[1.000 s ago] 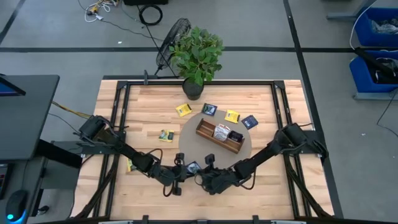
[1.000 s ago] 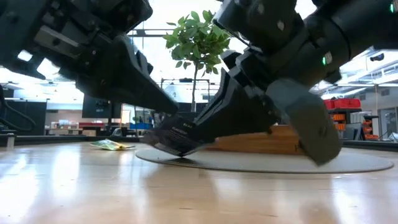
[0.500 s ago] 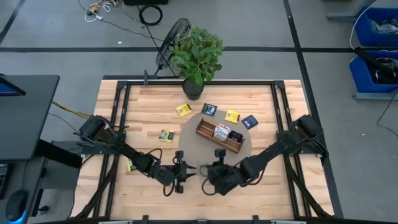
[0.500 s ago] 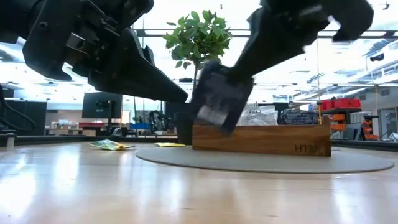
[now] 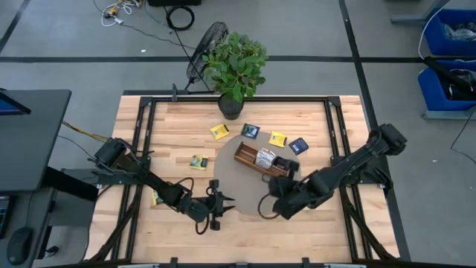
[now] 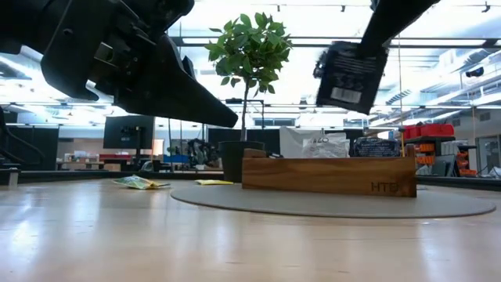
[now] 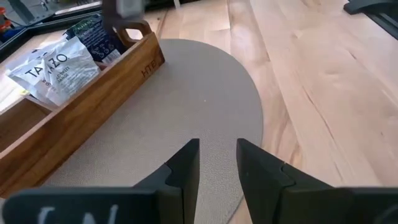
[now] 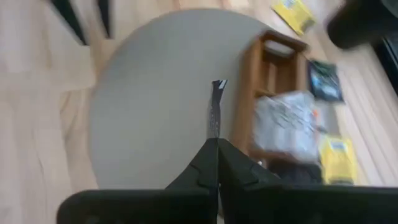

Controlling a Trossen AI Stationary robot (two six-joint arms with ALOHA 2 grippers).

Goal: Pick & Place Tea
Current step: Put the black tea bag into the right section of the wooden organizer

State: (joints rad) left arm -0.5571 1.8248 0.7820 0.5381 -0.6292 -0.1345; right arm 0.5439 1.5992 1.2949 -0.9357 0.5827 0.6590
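My right gripper [image 8: 215, 144] is shut on a dark tea packet [image 6: 350, 73] and hovers above the round grey mat [image 5: 239, 181], near the long wooden box [image 5: 260, 164]. The box rests on the mat and holds white packets [image 7: 53, 68] and a dark one. My left gripper [image 7: 217, 163] is open and low over the mat's near-left edge, touching nothing. Loose packets lie flat on the table: yellow [image 5: 219, 132], dark blue [image 5: 251, 130], yellow [image 5: 277, 138], blue [image 5: 298, 146] and green [image 5: 198, 161]. My right gripper pinches the dark packet between its two fingers by its upper edge [image 6: 368, 45], coming from above. In the right wrist view the packet shows edge-on [image 8: 216, 106], straight out from the fingertips. It hangs below the fingers, lifted clear of the mat and slightly tilted.
A potted green plant [image 5: 236, 63] stands at the table's far edge behind the box. Another yellow packet [image 5: 155, 197] lies near the left arm. Bare wood stretches along the near edge and to the right of the mat.
My right gripper has risen from the mat's near edge and swung toward the table's right, carrying the dark packet. The packet, a second ago touching the mat between both grippers, now hangs lifted clear well above the height of the box's top. My left gripper has stayed low.
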